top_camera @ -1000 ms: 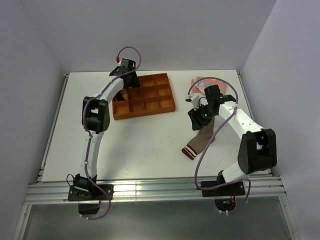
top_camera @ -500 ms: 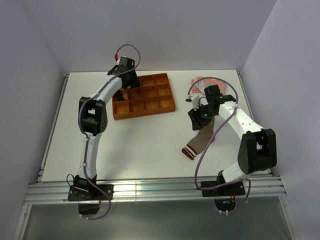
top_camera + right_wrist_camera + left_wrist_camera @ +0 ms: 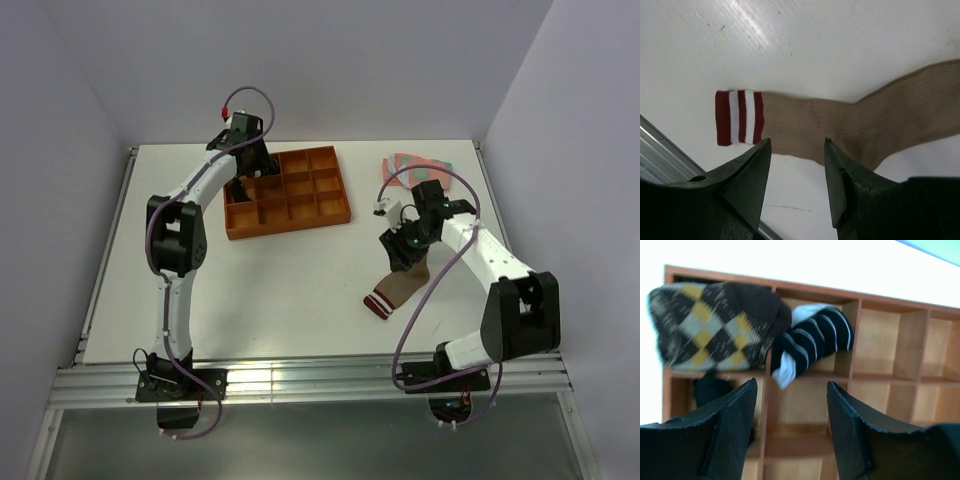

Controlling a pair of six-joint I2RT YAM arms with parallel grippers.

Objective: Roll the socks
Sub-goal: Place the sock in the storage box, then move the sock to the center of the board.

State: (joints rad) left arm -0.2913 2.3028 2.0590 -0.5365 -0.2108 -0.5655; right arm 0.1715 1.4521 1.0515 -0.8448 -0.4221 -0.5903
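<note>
The short black sock with thin white stripes point(image 3: 815, 339) lies bunched in a cell of the orange tray point(image 3: 812, 290), a white scrap showing at its end. My left gripper point(image 3: 792, 390) hovers open above the tray's left cells point(image 3: 243, 188), holding nothing. The long tan-brown sock point(image 3: 840, 125) lies flat on the white table, its maroon-and-white cuff point(image 3: 739, 117) toward the near edge point(image 3: 378, 303). My right gripper point(image 3: 796, 145) hangs open just above this sock's leg point(image 3: 405, 248), empty.
A brown checkered rolled sock point(image 3: 715, 325) fills the tray's far-left corner cell, and something dark point(image 3: 710, 390) sits in the cell below it. Flat pink-and-green socks point(image 3: 415, 165) lie at the back right. The table's metal front rail point(image 3: 660, 145) runs near the cuff.
The left arm has risen a little over the tray's left side. The right gripper has shifted a little toward the near edge along the tan sock, uncovering more of the pink-and-green socks.
</note>
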